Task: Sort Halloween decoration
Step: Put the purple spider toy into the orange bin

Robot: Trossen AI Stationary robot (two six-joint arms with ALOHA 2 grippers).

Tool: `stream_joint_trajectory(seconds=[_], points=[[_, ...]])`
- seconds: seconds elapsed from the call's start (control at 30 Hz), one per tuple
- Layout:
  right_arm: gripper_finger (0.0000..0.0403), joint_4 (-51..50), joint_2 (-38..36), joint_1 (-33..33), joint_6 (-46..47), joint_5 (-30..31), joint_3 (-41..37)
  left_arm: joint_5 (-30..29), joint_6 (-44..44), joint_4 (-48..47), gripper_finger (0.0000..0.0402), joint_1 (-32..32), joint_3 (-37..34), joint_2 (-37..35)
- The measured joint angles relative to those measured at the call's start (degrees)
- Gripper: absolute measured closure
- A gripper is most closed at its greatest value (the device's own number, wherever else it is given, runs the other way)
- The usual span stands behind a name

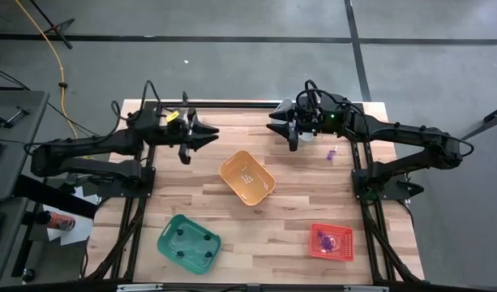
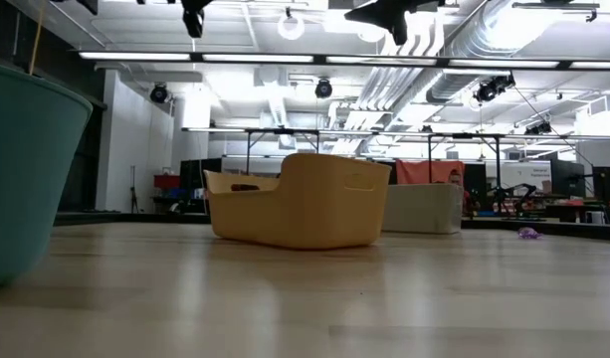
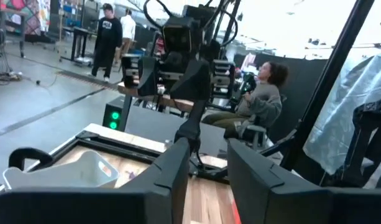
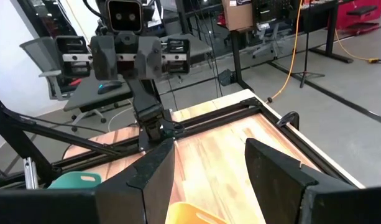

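One purple trinket [image 1: 332, 153] is being left loose on the table [image 1: 183, 195] at the right of the high view, just below and right of the right gripper [image 1: 274, 126]. It is lying behind those jaws, which are being held apart on nothing. Its long axis cannot be made out. The left gripper [image 1: 213, 133], empty-jawed too, is being kept much farther off.

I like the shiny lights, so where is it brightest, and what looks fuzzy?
Low view: ceiling lamps glare brightest; the green bin up close looks soft at the picture's edge. Left wrist view: the window area behind the seated person is washed out white. High view: even light, soft shadows under the orange bin.
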Motion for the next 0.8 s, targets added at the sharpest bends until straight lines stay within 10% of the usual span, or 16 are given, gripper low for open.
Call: stream_joint_trajectory(seconds=[0.3, 0.8], points=[[0.0213, 0.0, 0.0, 0.0, 0.1, 0.0, 0.0, 2.0, 3.4, -0.2, 0.0392, 0.0, 0.0, -0.3], [0.0213, -0.3, 0.0, 0.0, 0.3, 0.0, 0.0, 1.8, 4.1, -0.3, 0.0401, 3.6, 0.0, -0.3]])
